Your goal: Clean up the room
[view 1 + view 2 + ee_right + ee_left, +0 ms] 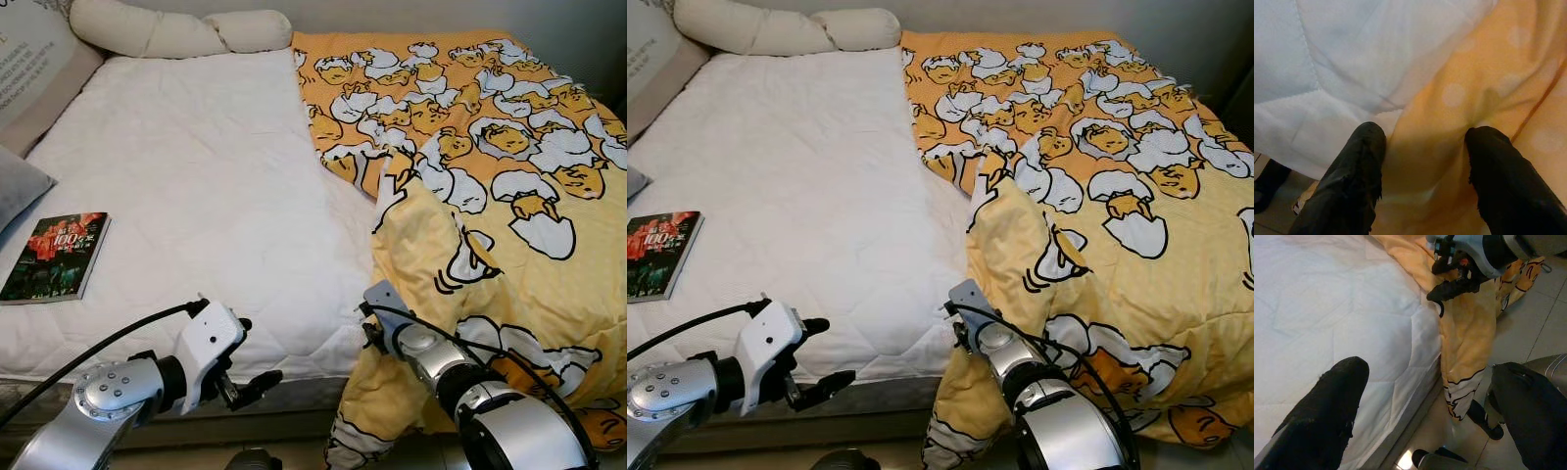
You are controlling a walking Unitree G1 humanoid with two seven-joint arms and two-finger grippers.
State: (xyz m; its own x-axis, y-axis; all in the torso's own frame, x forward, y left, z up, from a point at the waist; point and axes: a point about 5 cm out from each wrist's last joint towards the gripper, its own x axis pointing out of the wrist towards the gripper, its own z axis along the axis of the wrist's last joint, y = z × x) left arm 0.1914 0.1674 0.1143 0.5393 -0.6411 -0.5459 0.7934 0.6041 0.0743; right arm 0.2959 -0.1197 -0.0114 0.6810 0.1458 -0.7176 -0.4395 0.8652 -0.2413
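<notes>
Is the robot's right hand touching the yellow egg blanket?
Touching. In the right wrist view, the right gripper has its two black fingers spread open with the yellow blanket lying loose beneath them.

Only one thing here is readable: the book [56, 257] lying on the white mattress [206, 186] at the robot's left carries a large "100" in pale figures across its dark red cover, with a few characters right after it that are too small to make out (the smaller lines beneath blur away too). Up in the far left corner, the beige cushion [34, 64] shows rows of fine dark print, far too faint to read.
</notes>
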